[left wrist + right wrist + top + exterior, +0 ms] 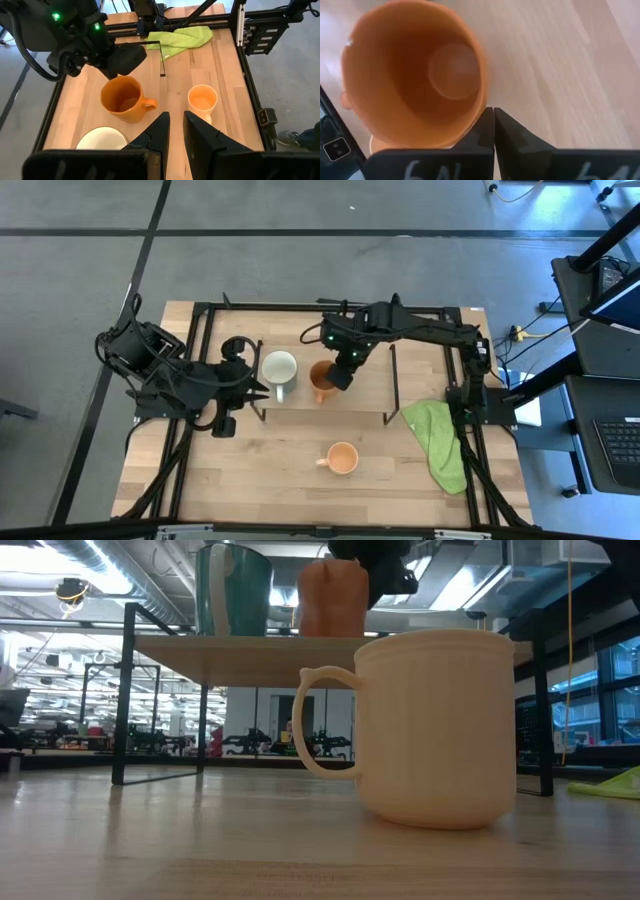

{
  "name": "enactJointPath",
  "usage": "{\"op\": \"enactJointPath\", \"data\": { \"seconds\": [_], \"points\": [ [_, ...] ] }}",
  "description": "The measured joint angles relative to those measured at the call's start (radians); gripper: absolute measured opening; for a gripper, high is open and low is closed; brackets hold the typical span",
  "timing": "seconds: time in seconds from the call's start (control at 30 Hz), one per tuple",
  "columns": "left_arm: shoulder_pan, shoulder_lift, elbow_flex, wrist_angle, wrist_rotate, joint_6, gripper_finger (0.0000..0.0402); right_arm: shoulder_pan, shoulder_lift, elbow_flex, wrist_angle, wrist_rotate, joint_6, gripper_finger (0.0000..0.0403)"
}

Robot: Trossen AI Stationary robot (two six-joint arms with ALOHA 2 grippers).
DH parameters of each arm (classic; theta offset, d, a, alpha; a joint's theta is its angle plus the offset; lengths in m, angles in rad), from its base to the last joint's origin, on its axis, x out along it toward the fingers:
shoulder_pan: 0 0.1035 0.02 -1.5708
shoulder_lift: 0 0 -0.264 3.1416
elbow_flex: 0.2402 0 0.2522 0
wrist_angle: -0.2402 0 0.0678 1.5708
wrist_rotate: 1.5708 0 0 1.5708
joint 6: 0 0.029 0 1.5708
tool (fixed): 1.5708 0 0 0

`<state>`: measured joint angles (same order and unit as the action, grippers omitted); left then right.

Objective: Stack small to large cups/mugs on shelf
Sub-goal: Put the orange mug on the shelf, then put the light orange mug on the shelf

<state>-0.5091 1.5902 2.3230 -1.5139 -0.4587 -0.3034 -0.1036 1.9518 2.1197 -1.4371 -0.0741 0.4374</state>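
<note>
The shelf (365,385) stands mid-table. On its board the white mug (280,369) and the dark orange-brown mug (321,380) stand upright side by side; both also show in the low view, the white mug (235,590) and the dark one (335,598). The light orange mug (342,458) stands upright on the tabletop nearer the front. My right gripper (345,372) is shut, right beside the dark mug's rim. My left gripper (252,385) hovers just left of the white mug (100,141), its fingers a narrow gap apart and empty. My right gripper comes from above, pointing down, with its fingers shut on each other. The outer side of one finger (481,134) lies against the outside of the dark orange-brown mug's rim (478,106), on the side away from the white mug. The mug stands upright on the shelf board.
A lime-green cloth (438,442) lies at the table's right edge. The shelf's black wire legs (122,700) stand on the tabletop. A black frame (200,320) borders the table. The shelf board (165,87) has bare wood to the right of the dark mug.
</note>
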Motion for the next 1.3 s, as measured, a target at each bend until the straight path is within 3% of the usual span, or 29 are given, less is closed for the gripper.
{"op": "enactJointPath", "data": {
  "seconds": [0.27, 0.47, 0.6, 0.7, 0.77, 0.9, 1.07, 1.23, 1.3],
  "points": [
    [0.0, 0.0, 0.0, 0.0, 0.0, 0.0, 0.0049, 0.0, 0.0, 0.0, 0.02, 0.064, -0.011, 0.0003],
    [0.0, 0.0, 0.0, 0.0, 0.001, 0.0, 0.0049, 0.0, -0.002, 0.004, 0.015, 0.247, -0.079, 0.0006],
    [0.0, 0.0, 0.0, 0.0, 0.017, 0.0, 0.0049, 0.0, -0.004, 0.089, -0.015, 0.428, -0.186, 0.0007],
    [0.0, 0.0, 0.0, -0.001, 0.017, 0.0, 0.0049, -0.002, -0.004, 0.219, -0.116, 0.45, -0.207, 0.0007],
    [-0.004, 0.0, 0.0, -0.003, 0.018, 0.002, 0.0049, 0.007, -0.052, 0.22, -0.121, 0.428, -0.183, 0.0008],
    [-0.023, 0.0, 0.0, -0.004, 0.022, 0.029, 0.0049, 0.067, -0.206, 0.114, -0.126, 0.276, -0.033, 0.0008],
    [-0.035, 0.0, 0.0, -0.004, 0.024, 0.052, 0.0049, 0.245, -0.352, -0.031, -0.128, 0.217, 0.245, 0.0008],
    [-0.035, 0.0, 0.0, -0.004, 0.024, 0.052, 0.0049, 0.468, -0.392, -0.262, -0.098, 0.147, 0.609, 0.0012],
    [-0.035, 0.0, 0.0, -0.004, 0.024, 0.055, 0.0049, 0.547, -0.384, -0.369, 0.017, 0.131, 0.714, 0.002]
  ]
}}
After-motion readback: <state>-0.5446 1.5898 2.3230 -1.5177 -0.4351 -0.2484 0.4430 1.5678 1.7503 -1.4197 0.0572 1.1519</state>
